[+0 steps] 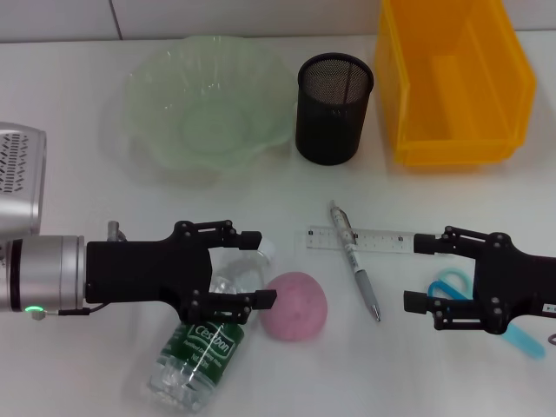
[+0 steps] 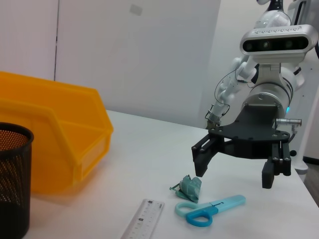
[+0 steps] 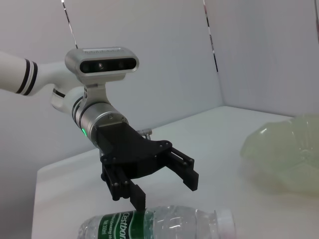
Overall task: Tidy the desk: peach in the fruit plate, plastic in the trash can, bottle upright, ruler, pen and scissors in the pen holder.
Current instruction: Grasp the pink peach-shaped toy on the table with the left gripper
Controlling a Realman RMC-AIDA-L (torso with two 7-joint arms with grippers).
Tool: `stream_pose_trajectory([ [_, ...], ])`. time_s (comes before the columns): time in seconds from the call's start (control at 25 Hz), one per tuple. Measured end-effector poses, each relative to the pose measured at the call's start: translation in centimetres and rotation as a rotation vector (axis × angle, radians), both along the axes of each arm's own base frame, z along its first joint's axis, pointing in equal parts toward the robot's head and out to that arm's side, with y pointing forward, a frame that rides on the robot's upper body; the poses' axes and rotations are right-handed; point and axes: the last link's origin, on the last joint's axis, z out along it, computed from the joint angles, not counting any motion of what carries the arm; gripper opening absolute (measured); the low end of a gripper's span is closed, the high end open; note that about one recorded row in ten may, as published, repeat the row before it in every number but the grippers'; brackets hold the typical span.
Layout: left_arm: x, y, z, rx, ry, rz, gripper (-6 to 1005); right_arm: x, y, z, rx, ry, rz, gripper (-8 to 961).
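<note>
- White desk (image 1: 261, 187) against pale walls.
- Left gripper (image 1: 263, 268) spread wide over the lying clear plastic bottle (image 1: 201, 352), gripping nothing.
- Right gripper (image 1: 414, 274) wide open, empty, above blue scissors (image 1: 486, 308).

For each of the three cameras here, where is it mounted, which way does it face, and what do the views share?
Head: looks down on the white desk; both arms show, left gripper over the lying clear plastic bottle.
Left wrist: faces across at the right gripper above the blue scissors.
Right wrist: faces the left gripper above the bottle.
Shared: head and left wrist both show the orange bin, black mesh pen holder and clear ruler.
</note>
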Motion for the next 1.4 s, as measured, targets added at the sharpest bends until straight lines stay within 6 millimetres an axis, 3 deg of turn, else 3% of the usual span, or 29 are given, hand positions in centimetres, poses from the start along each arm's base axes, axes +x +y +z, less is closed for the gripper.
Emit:
stream_pose_trajectory([
  [0.52, 1.2, 0.3, 0.0, -0.027, 0.009, -0.055, 764, 0.7, -0.5, 0.7, 0.021, 0.006, -0.027, 815],
  [0.88, 6.8, 1.6, -3.2, -0.092, 0.279, -0.230, 740, 1.7, -1.2, 1.9, 0.068, 0.012, -0.062, 804],
  [1.4, 6.4, 2.0, -4.0, -0.079, 0.402, -0.273, 704, 1.7, -1.3, 2.0, 0.068, 0.016, -0.061, 788],
])
